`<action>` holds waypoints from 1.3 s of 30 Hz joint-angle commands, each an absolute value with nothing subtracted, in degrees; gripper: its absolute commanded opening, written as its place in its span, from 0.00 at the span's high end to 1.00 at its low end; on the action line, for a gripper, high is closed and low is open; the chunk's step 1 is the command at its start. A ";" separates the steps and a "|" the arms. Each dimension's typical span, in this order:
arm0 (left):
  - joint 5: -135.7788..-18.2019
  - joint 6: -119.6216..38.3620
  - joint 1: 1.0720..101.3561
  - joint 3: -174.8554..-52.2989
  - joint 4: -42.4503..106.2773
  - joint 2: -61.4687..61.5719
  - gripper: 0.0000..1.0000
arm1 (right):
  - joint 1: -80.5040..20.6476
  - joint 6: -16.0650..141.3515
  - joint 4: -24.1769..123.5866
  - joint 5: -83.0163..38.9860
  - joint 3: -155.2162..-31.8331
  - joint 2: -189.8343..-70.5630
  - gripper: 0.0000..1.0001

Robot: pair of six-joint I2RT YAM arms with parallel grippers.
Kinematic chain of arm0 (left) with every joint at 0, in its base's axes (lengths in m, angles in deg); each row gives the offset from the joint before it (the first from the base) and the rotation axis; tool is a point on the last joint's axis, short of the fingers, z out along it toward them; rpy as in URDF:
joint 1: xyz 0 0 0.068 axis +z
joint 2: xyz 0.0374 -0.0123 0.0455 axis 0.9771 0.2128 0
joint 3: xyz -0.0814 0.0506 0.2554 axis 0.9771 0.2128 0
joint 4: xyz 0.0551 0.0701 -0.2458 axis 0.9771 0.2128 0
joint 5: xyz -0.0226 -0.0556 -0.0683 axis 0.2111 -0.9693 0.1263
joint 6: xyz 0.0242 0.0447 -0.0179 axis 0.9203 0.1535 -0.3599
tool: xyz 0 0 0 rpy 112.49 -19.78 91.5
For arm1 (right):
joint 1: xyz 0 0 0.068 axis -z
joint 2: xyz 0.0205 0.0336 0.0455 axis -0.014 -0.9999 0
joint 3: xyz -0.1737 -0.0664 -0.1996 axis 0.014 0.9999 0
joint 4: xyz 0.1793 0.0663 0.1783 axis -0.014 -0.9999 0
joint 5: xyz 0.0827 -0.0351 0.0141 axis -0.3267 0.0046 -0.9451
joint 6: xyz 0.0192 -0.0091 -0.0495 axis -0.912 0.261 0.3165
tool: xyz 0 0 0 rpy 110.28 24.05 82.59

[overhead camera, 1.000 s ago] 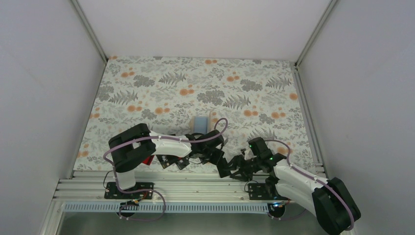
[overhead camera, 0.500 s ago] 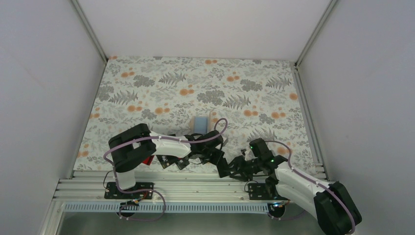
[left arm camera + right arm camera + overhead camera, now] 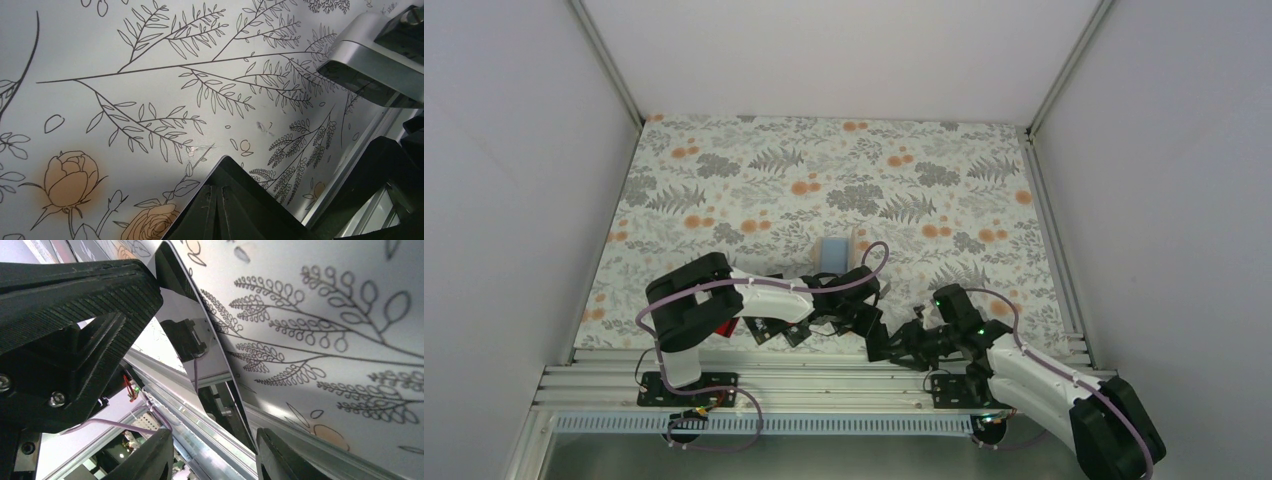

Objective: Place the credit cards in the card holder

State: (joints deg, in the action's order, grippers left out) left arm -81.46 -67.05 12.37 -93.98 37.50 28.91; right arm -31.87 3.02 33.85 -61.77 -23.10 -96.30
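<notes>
Left gripper [image 3: 218,210] is pinched shut, can't tell if anything's in it. Right gripper [image 3: 212,440] has its fingers apart around 1 glossy black card [image 3: 200,330], top edge cut off. Card holder [image 3: 834,250] sits just past the left arm [image 3: 764,290], which hides most of the other cards [image 3: 769,332].

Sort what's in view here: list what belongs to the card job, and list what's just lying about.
Belongs to the job:
- card holder, open, blue inside showing
- black cards
- red card, partly under the left arm

Just there:
- floral tablecloth
- metal rail at the near edge
</notes>
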 commanded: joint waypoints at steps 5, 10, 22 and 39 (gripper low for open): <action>-81.74 -67.26 12.23 -91.43 41.05 31.64 0.98 | -32.37 2.34 34.30 -61.40 -23.51 -95.35 0.65; -81.82 -67.28 12.18 -91.33 40.92 31.62 0.98 | -32.44 1.43 34.65 -60.71 -23.43 -94.84 0.76; -80.58 -68.20 12.91 -90.38 40.67 29.72 0.97 | -32.37 1.29 36.24 -60.65 -23.27 -95.48 0.96; -65.77 -67.05 19.70 -94.79 56.84 3.97 0.91 | -28.03 9.44 28.99 -51.60 -40.97 -94.80 0.96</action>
